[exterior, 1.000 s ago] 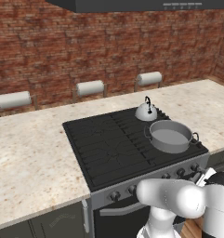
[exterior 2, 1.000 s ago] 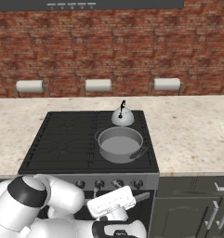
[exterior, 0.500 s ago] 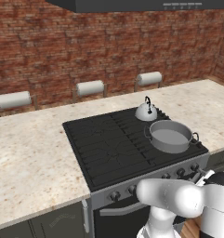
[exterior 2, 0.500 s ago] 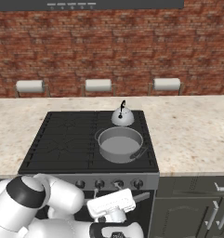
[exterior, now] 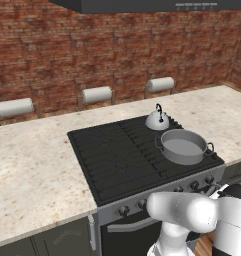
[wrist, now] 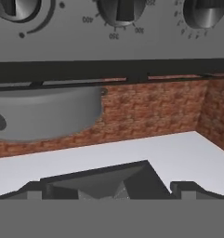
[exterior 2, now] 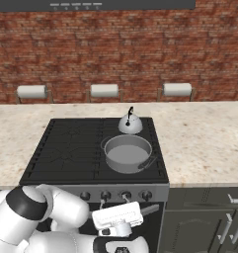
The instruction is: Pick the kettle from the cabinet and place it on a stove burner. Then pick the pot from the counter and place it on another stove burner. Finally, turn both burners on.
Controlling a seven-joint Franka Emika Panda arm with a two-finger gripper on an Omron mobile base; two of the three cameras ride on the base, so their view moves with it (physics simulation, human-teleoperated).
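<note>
The small silvery kettle (exterior: 157,120) (exterior 2: 130,124) stands on the rear right burner of the black cooktop (exterior: 117,155) (exterior 2: 66,148). Just in front of it, the wide grey pot (exterior: 183,147) (exterior 2: 128,153) sits on the front right burner; its side shows in the hand view as well (wrist: 43,114). My gripper (exterior 2: 115,210) (exterior: 216,189) hangs low in front of the range, just below the right end of the knob row (exterior 2: 125,194) (wrist: 122,9). It is open, with nothing between its fingers. The cabinet is out of view.
Beige counter (exterior: 27,170) (exterior 2: 204,143) runs on both sides of the range. Three stools with pale, rounded backrests stand behind the counter. Dark cupboard doors (exterior 2: 209,227) stand to the right of the oven front.
</note>
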